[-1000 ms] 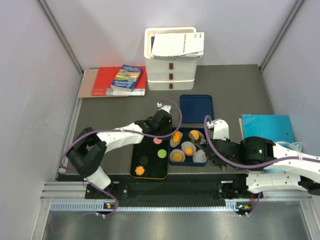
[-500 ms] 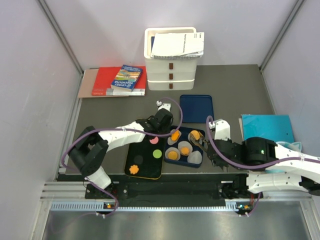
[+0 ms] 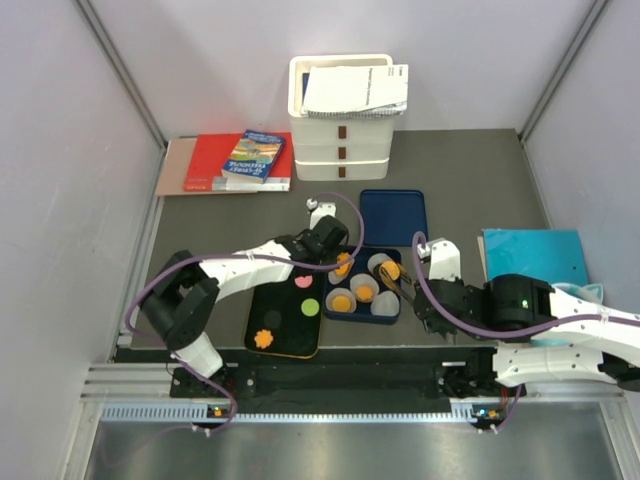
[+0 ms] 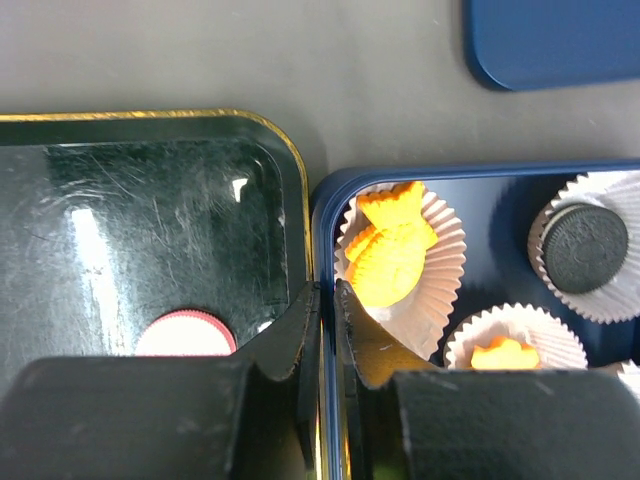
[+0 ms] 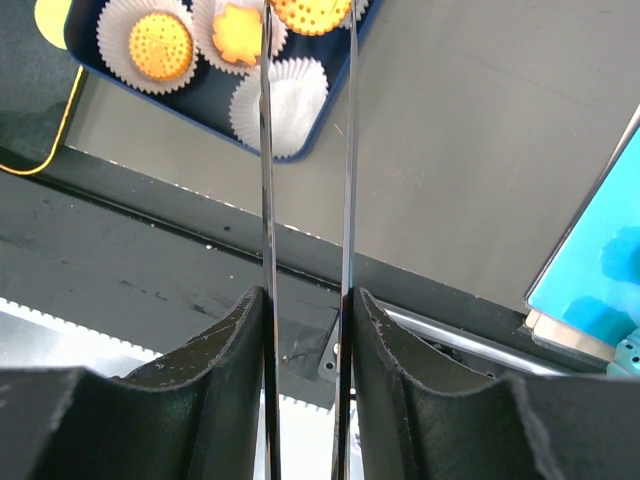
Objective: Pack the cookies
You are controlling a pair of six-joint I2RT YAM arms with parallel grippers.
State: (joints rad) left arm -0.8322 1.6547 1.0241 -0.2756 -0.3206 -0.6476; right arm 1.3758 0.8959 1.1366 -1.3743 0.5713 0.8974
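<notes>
Dark bench (image 3: 470, 190) carries the blue tin (image 4: 470, 170), its left wall pinched in the clenched left hand (image 4: 322, 295), so a jerk could tip paper cups (image 4: 440, 270) and spill cookies (image 4: 388, 255).

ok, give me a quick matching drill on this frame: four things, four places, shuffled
Things:
1. pink cookie
2. fish-shaped orange cookie
3. blue lid
4. spiral notebook

Places:
A. in a paper cup inside the blue tin
B. on top of the white boxes
C. on the black tray
D. flat on the table, beyond the tin

Pairs: 1-C, 2-A, 3-D, 4-B
</notes>
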